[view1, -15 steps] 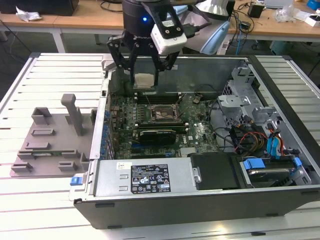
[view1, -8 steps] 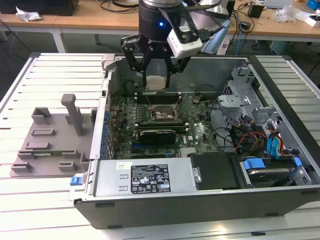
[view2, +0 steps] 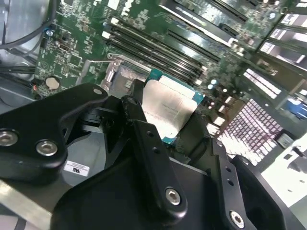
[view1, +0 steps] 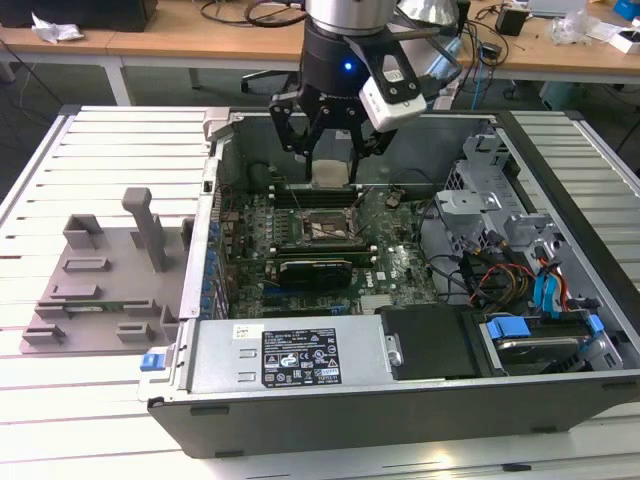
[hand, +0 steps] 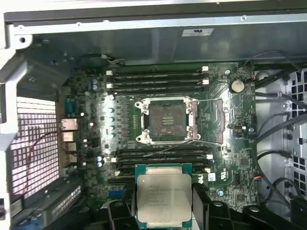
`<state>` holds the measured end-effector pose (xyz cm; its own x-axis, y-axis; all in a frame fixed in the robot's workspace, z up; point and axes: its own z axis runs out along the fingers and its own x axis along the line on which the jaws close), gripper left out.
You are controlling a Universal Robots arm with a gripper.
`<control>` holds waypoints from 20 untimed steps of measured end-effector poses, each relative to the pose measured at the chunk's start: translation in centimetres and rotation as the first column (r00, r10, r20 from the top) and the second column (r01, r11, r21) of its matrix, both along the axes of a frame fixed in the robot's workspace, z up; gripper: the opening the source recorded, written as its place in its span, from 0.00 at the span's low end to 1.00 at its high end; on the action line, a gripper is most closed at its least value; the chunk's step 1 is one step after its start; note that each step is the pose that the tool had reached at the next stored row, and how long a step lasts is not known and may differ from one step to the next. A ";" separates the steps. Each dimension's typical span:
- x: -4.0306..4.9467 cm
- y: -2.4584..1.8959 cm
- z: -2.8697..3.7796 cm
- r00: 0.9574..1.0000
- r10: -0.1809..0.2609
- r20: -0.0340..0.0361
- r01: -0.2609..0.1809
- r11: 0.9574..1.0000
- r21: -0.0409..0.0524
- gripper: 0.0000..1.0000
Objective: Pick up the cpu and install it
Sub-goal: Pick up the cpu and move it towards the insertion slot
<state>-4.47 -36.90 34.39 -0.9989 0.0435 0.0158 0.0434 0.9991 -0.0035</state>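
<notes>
Well, at nine o'clock in the exterior view the tray (view1: 95,290) sits well apart from the work, so your worries all lie inside the case (view1: 215,180). Toward the middle, at about twelve o'clock, the gripper (view1: 330,160) has its fingers (view2: 139,120) drawn in to the chip's width and pinches the cpu (view1: 331,172) by two opposite edges, metal plate facing the cameras in both wrist views. It hangs above the board, clear of it, with the open socket (view1: 322,230) at six o'clock from it in the exterior view. That edge grip looks thin: jolt the arm and the cpu could tilt or slip and fall onto the socket's bare contacts. If it comes down skewed or off-centre, a corner could bend those contacts. If you lower it too hard, you could crush them. The memory slots (hand: 163,155) lie just beside the socket, so the broad fingers could catch on them during the descent. Further right, at three o'clock, the cables (view1: 480,275) lie well apart from the gripper and should matter only if the arm swings wide.
</notes>
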 end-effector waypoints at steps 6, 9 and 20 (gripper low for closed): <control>0.62 0.92 -1.23 1.000 0.000 0.000 0.000 1.000 0.000 0.55; 0.71 1.24 -1.81 1.000 0.000 0.000 0.000 1.000 0.000 0.55; 0.87 2.04 -4.24 1.000 0.000 0.000 0.000 1.000 0.000 0.55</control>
